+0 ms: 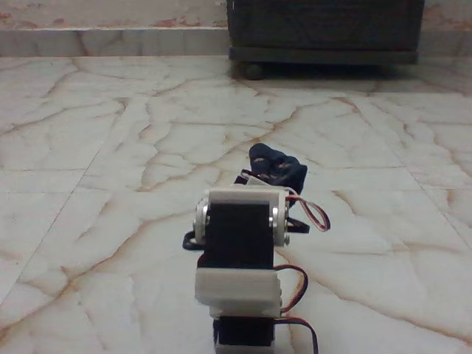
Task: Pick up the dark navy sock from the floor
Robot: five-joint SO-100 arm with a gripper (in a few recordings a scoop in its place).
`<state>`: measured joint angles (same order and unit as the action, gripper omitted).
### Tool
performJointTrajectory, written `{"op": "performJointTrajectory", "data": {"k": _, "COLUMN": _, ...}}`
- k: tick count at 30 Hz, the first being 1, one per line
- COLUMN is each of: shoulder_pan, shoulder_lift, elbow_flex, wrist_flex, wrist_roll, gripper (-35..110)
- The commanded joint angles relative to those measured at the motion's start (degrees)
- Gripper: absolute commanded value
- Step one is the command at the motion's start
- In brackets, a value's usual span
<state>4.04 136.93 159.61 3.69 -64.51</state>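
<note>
Nearest the camera stood the white-and-black five-joint arm [240,258], its servo blocks and white brackets seen from behind, with red, white and black wires looping off its right side. At its left flank a small dark loop stuck out from the arm itself, above the glossy cream-white marble floor [96,147] with brown-orange veins. Just beyond the upper bracket, slightly right of centre, the small, bunched dark navy fabric sock [279,167] rose in a rounded lump. The jaws [254,179] were almost wholly hidden behind the arm, so their opening, and whether they had hold of the fabric, could not be told. Whether the sock rested on the tiles or hung clear was likewise uncertain. At the far wall, right of centre, a dark wooden cabinet [324,29] stood on round feet.

Judgement: the grasp stage was in hand. The next move called for a confirmed closure on the bunched fabric, then a straight lift clear of the floor.
</note>
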Motion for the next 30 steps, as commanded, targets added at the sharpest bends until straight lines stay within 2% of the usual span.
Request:
{"op": "performJointTrajectory", "data": {"k": 1, "shoulder_pan": 1.76, "shoulder_lift": 2.64, "elbow_flex": 1.58, "wrist_flex": -3.6, "wrist_roll": -3.43, "gripper": 0}}
{"op": "performJointTrajectory", "data": {"k": 3, "shoulder_pan": 2.46, "shoulder_lift": 2.72, "elbow_flex": 1.93, "wrist_flex": -9.23, "wrist_roll": -6.5, "gripper": 0}}
{"op": "performJointTrajectory", "data": {"k": 8, "shoulder_pan": 1.49, "shoulder_lift": 3.43, "elbow_flex": 12.13, "wrist_flex": -32.26, "wrist_roll": -14.33, "gripper": 0}}
{"op": "performJointTrajectory", "data": {"k": 12, "shoulder_pan": 0.97, "shoulder_lift": 3.34, "elbow_flex": 17.05, "wrist_flex": -45.18, "wrist_roll": -17.05, "gripper": 0}}
{"op": "performJointTrajectory", "data": {"k": 19, "shoulder_pan": 0.88, "shoulder_lift": 2.99, "elbow_flex": 16.96, "wrist_flex": -45.44, "wrist_roll": -27.42, "gripper": 0}}
{"op": "performJointTrajectory", "data": {"k": 24, "shoulder_pan": 1.49, "shoulder_lift": 2.99, "elbow_flex": 16.96, "wrist_flex": -45.7, "wrist_roll": -23.12, "gripper": 0}}
{"op": "performJointTrajectory", "data": {"k": 30, "shoulder_pan": -0.18, "shoulder_lift": 2.81, "elbow_flex": 16.96, "wrist_flex": -44.3, "wrist_roll": -23.91, "gripper": 0}}
